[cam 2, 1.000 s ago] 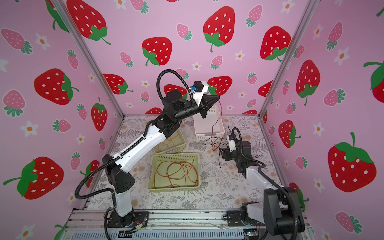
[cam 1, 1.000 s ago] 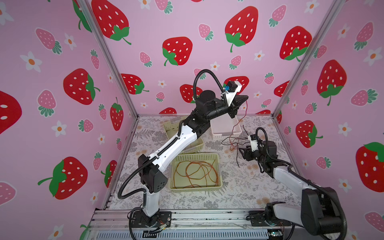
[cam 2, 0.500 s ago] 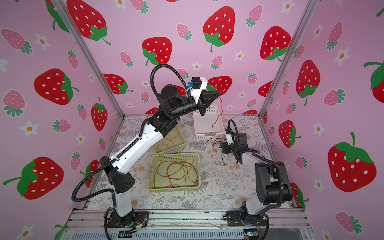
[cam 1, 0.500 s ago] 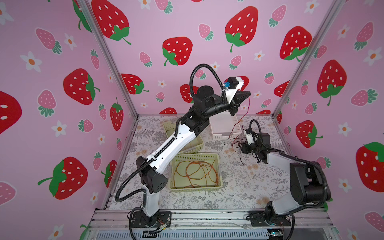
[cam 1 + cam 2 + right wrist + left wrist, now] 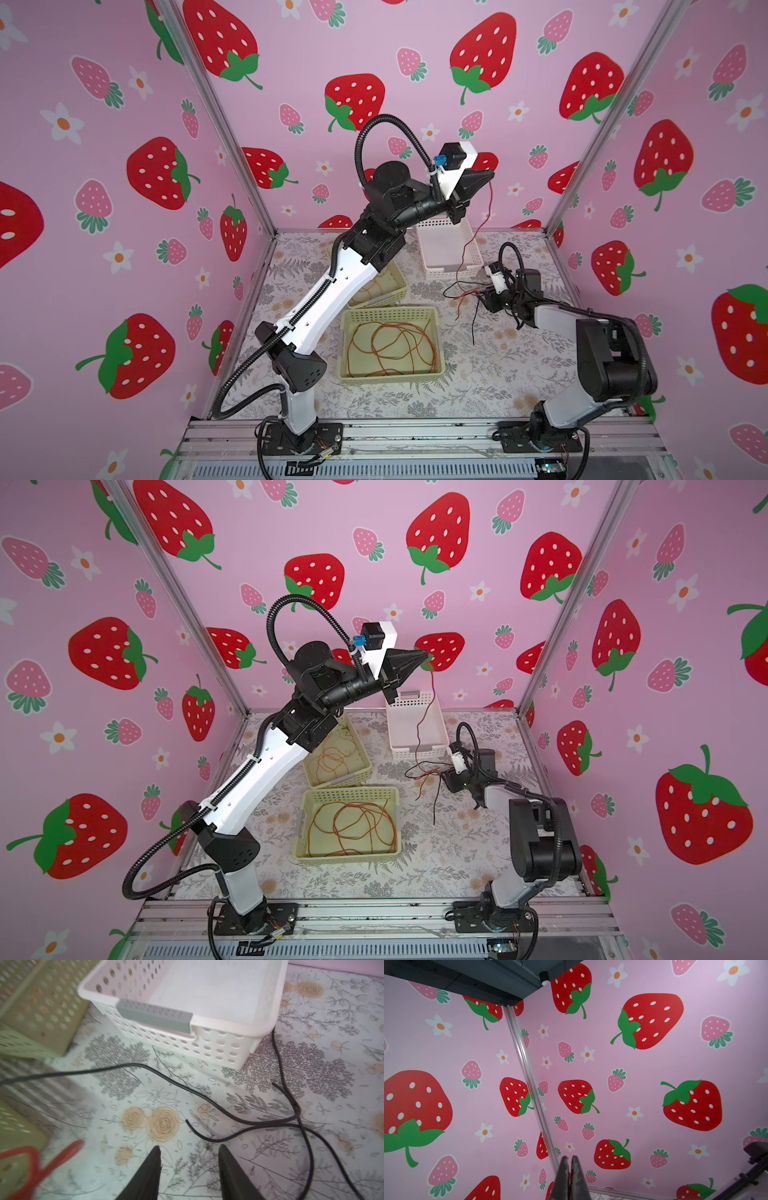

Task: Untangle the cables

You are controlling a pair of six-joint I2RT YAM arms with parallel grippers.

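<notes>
1. Left pincer now sits higher, clamped on the thin red flexible wire hanging to the floral-print counter.
2. Right pincer, half-open and empty, is nearer the thin black wire lying crosswise just ahead.

We log bare mat front right: free passage. Obstacles we count: white basket rear, two green baskets centre, black cables strewn between.

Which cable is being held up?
The thin red cable: it hangs from the shut left gripper, while the thin black cables lie on the floral table and the orange cables sit in yellow plastic baskets.
</notes>
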